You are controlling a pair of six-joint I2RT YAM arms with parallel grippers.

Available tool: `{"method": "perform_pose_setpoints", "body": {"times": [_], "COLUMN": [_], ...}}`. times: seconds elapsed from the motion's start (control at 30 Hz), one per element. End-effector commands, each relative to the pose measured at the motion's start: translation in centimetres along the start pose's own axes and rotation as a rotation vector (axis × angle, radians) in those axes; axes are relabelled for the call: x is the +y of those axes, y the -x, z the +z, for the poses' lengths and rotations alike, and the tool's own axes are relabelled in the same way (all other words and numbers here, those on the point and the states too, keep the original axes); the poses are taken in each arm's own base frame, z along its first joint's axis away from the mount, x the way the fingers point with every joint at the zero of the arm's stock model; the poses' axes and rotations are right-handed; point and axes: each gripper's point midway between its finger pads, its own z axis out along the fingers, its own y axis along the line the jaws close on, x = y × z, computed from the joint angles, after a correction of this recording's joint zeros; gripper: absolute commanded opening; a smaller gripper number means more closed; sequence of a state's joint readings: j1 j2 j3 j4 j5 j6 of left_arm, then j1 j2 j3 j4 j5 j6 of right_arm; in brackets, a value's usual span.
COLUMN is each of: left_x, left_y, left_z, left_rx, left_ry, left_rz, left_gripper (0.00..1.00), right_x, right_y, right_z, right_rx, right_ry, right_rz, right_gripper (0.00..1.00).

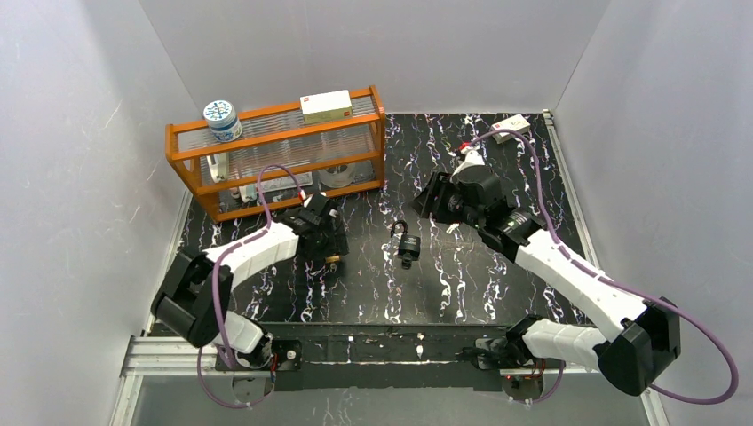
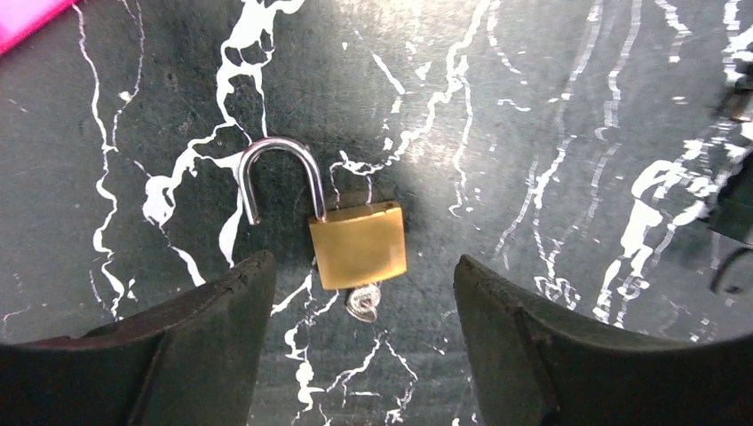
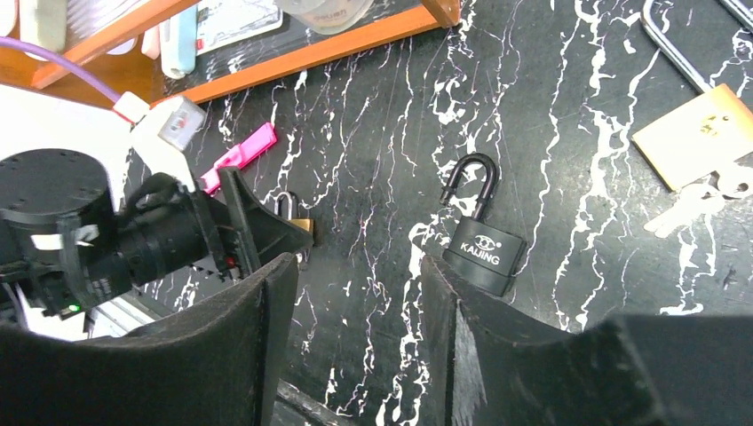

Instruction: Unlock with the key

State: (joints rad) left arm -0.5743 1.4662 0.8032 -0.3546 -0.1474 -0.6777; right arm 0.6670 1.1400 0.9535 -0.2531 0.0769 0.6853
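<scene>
Released, grasping nothing: left hand (image 2: 364,264), fingers (image 2: 222,337) wide apart, hanging over brass padlock (image 2: 358,244) flat on desk (image 2: 550,133), left of centre; shackle (image 2: 275,173) swung open, key (image 2: 362,302) at its base. Released too: right hand (image 3: 357,262), near black padlock (image 3: 484,253) lying mid-desk, shackle open. Orange rack (image 1: 275,151) at far left.

**Top external view:** from high above the near edge of the marbled table (image 1: 444,293), looking down over its whole surface, with the black padlock (image 1: 407,244) near centre.

**Left wrist view:** very close, facing straight down on the small brass padlock (image 2: 358,244) that lies left of the black padlock.

**Right wrist view:** farther off and oblique, facing past the black padlock toward the orange rack (image 3: 355,40). It shares both padlocks with the top view.
</scene>
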Motion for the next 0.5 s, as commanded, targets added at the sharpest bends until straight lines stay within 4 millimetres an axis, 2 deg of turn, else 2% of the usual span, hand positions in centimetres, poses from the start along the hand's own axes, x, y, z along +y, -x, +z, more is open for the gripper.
{"method": "perform_pose_setpoints", "body": {"times": [0.0,0.13,0.17,0.2,0.23,0.27,0.47], "left_x": [-1.0,-1.0,-1.0,-1.0,-0.9,-0.8,2.0], "left_y": [3.1,4.5,4.9,5.2,5.5,5.9,8.5], "left_z": [-3.5,-6.7,-7.7,-8.7,-9.8,-10.9,-19.2], "left_rx": [-0.130,-0.230,-0.255,-0.280,-0.305,-0.329,-0.541], "left_ry": [-0.058,-0.107,-0.123,-0.138,-0.151,-0.161,-0.136], "left_rz": [0.008,0.018,0.021,0.024,0.026,0.032,0.001], "left_gripper": [0.74,0.81,0.91,0.97,0.98,0.98,0.98], "right_x": [0.1,-0.2,-0.6,-0.8,-0.9,-1.2,-0.5], "right_y": [1.5,3.0,3.5,4.0,4.6,5.3,10.1], "right_z": [-1.8,-3.9,-4.6,-5.3,-6.2,-7.2,-13.5], "right_rx": [-0.054,-0.114,-0.132,-0.149,-0.168,-0.188,-0.328], "right_ry": [-0.010,-0.039,-0.063,-0.083,-0.102,-0.131,-0.197], "right_rz": [-0.010,-0.037,-0.044,-0.055,-0.061,-0.061,-0.072], "right_gripper": [0.63,0.71,0.76,0.82,0.92,0.98,0.99]}}
